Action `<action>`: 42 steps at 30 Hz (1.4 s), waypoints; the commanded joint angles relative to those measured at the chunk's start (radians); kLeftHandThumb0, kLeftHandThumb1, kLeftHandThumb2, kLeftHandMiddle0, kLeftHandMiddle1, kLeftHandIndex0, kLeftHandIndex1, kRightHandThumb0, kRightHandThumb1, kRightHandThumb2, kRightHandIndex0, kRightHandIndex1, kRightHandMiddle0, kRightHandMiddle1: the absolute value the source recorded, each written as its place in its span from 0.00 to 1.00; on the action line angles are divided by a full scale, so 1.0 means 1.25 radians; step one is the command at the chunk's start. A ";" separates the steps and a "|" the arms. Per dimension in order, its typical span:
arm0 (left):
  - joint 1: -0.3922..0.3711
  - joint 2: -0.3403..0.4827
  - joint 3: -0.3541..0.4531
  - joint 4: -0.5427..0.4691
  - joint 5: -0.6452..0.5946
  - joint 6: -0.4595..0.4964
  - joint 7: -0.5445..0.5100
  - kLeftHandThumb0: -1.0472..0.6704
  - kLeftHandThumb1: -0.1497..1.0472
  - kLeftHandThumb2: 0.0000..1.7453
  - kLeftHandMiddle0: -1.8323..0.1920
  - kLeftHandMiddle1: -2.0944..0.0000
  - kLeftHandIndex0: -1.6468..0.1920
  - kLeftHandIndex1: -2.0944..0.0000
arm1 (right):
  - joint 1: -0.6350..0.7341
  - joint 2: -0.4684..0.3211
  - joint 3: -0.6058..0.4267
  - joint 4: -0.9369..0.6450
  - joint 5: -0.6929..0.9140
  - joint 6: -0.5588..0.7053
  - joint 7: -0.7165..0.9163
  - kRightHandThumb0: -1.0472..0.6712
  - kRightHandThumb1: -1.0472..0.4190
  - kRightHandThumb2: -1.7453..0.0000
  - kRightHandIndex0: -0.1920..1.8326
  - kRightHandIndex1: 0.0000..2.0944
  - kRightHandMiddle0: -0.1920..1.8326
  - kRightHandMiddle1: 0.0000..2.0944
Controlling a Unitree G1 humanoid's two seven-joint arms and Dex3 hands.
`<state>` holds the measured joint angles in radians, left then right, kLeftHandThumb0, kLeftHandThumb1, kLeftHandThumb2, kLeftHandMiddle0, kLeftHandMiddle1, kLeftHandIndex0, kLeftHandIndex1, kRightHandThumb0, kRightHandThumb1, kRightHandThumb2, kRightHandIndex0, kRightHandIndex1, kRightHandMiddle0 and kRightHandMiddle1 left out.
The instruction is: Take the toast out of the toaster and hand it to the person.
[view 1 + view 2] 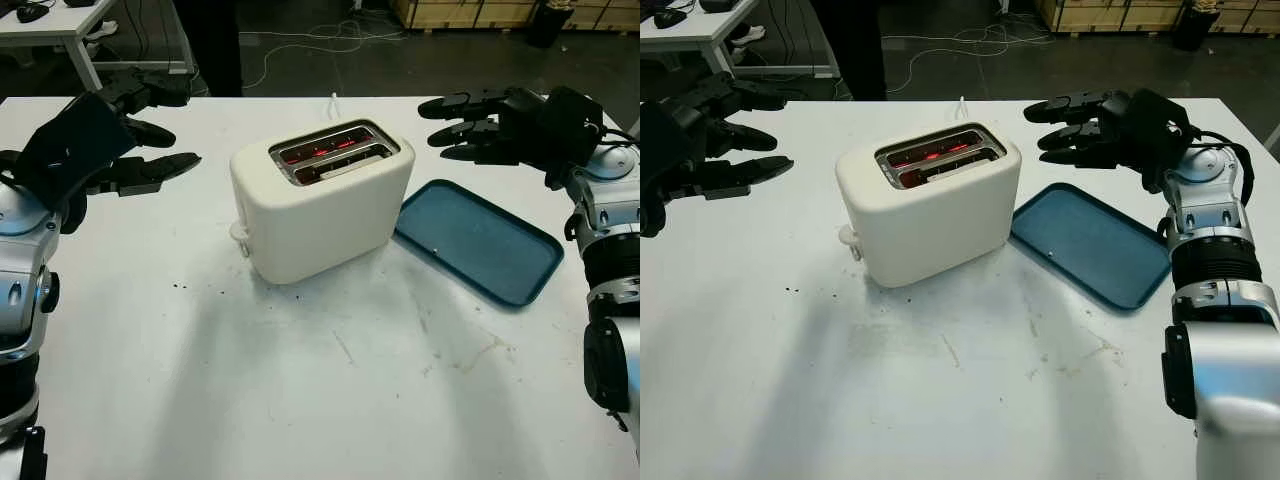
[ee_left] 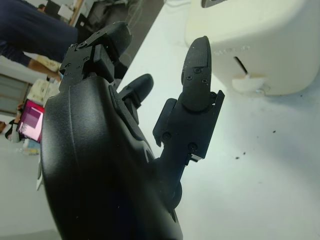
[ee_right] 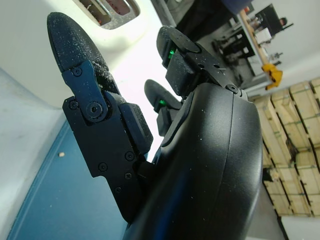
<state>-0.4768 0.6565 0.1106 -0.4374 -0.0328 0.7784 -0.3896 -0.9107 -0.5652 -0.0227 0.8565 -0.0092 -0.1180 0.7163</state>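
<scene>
A cream two-slot toaster (image 1: pixel 320 205) stands in the middle of the white table, its slots (image 1: pixel 335 150) glowing red inside. I cannot make out the toast in the slots. Its lever knob (image 1: pixel 240 235) is on the near left end. My left hand (image 1: pixel 175 130) hovers open above the table to the left of the toaster, fingers pointing toward it. My right hand (image 1: pixel 440 128) hovers open to the right of the toaster, over the far side of the tray. Neither hand touches the toaster.
A flat blue tray (image 1: pixel 480 240) lies just right of the toaster. A person in dark trousers (image 1: pixel 215 45) stands beyond the table's far edge. The toaster's white cord (image 1: pixel 333 100) runs off the back. A desk (image 1: pixel 60 25) stands at the far left.
</scene>
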 commanded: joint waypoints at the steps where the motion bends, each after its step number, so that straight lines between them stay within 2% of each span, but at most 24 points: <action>1: -0.012 0.002 0.004 -0.004 0.000 -0.001 0.003 0.41 0.76 0.22 0.91 0.48 0.90 0.59 | -0.008 0.004 -0.004 -0.005 0.006 0.001 -0.006 0.12 0.17 1.00 0.27 0.29 0.40 0.00; 42: -0.012 0.005 -0.001 -0.002 0.004 -0.010 0.002 0.41 0.76 0.23 0.91 0.48 0.90 0.59 | -0.011 0.003 -0.005 -0.002 0.009 0.003 0.002 0.12 0.17 1.00 0.27 0.30 0.40 0.00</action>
<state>-0.4768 0.6565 0.1096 -0.4365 -0.0323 0.7771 -0.3897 -0.9107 -0.5652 -0.0227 0.8565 -0.0089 -0.1143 0.7188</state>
